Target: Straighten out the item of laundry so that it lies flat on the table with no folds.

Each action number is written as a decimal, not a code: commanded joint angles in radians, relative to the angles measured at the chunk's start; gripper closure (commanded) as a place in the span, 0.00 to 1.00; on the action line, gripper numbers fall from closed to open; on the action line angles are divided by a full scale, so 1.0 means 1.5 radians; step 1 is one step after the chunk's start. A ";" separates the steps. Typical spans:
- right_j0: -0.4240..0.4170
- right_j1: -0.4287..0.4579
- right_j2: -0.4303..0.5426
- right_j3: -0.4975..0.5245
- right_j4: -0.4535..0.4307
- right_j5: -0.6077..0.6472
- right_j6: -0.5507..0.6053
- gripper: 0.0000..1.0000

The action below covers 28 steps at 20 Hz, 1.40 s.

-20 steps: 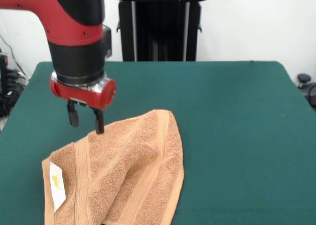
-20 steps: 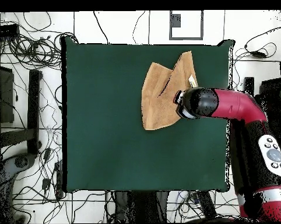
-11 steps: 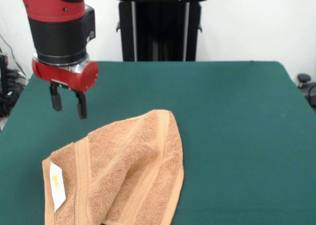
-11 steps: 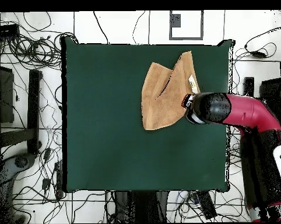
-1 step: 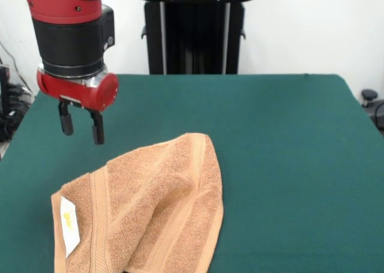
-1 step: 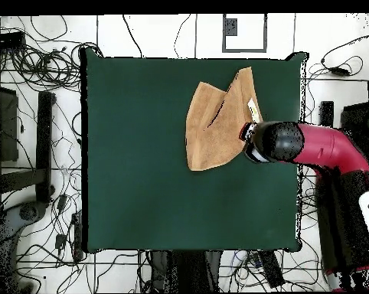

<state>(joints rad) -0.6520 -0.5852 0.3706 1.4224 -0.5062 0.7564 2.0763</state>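
Front view: the towel (image 5: 150,207) lies folded over on itself on the green table (image 5: 288,165), its white tag (image 5: 69,225) near the left corner. The arm's jaws (image 5: 79,124) hang spread and empty above the table, apart from the towel's upper left edge.

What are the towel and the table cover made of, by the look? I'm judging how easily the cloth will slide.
The towel looks like terry cotton: a nubby looped pile, flat woven border bands, soft rounded folds. The table seems covered in a matte dark green felt-like cloth, with no shine or visible weave. Both look fuzzy, so probably some drag, though that is a guess.
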 commanded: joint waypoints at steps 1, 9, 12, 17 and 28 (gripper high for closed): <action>0.044 0.046 0.023 0.065 -0.029 -0.080 -0.018 0.00; 0.047 0.048 0.016 0.070 -0.022 -0.086 -0.016 0.00; 0.044 0.055 0.022 0.069 -0.020 -0.087 -0.030 0.00; 0.044 0.064 0.022 0.069 -0.019 -0.097 -0.022 0.00; 0.040 0.083 0.023 0.059 -0.018 -0.106 -0.021 0.00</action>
<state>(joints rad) -0.6258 -0.5557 0.3706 1.4279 -0.5204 0.6482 2.0763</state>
